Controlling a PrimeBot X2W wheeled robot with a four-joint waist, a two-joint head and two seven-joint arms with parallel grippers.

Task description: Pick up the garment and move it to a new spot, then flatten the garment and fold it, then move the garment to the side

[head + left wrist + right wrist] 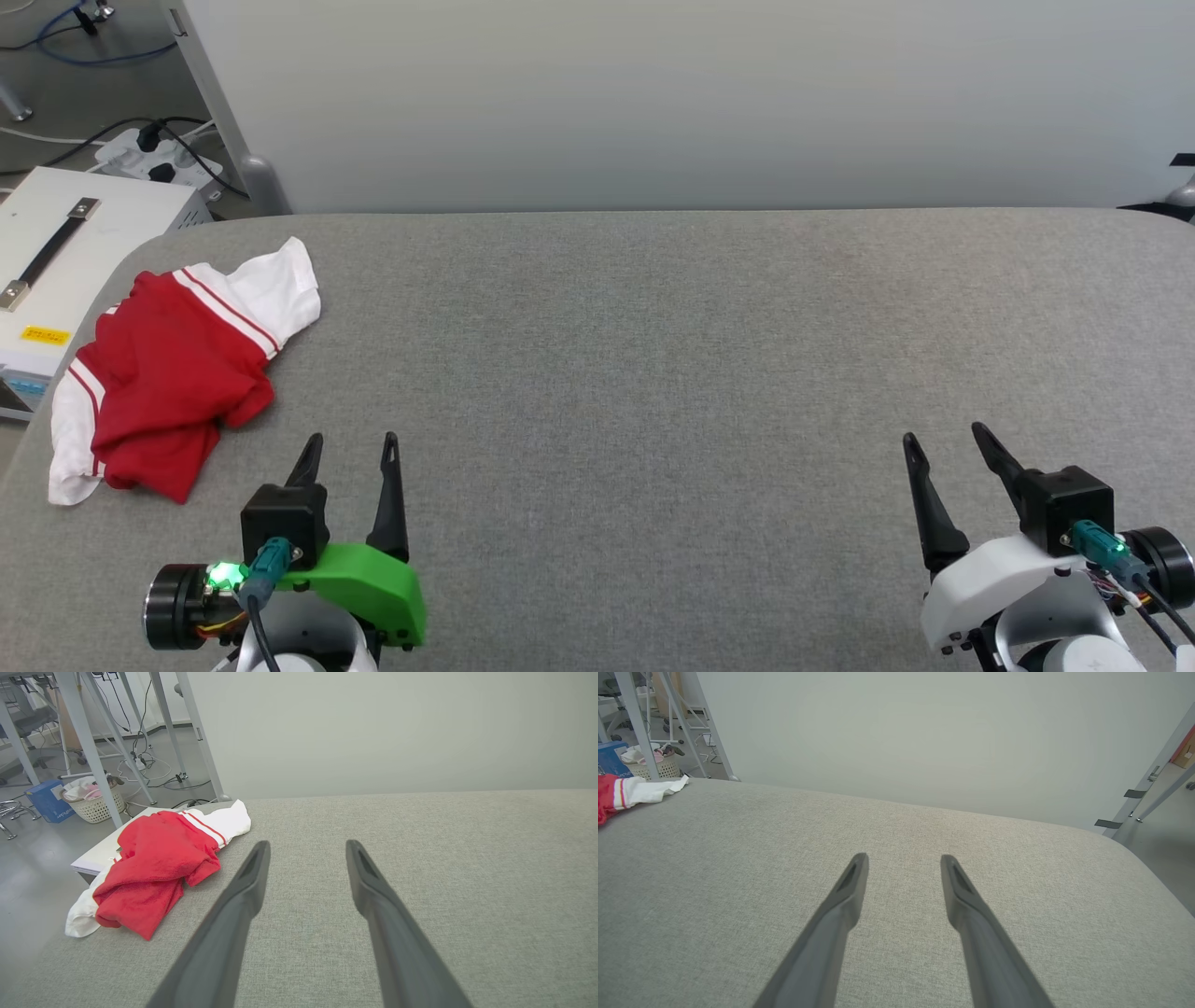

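Head view: we see the garment (177, 373) crumpled at the left edge of the tabletop (653, 373); the left hand (353, 439) and right hand (943, 434) are both spread and empty at the near side. Left wrist view: the garment lies ahead and left of the parted fingers (252, 877), apart from them. Right wrist view: the garment sits at the far left edge, well apart.

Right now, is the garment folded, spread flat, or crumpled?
Crumpled. The garment lies in a bunched heap near the left edge of the grey table, its red body rumpled and a white sleeve sticking out.
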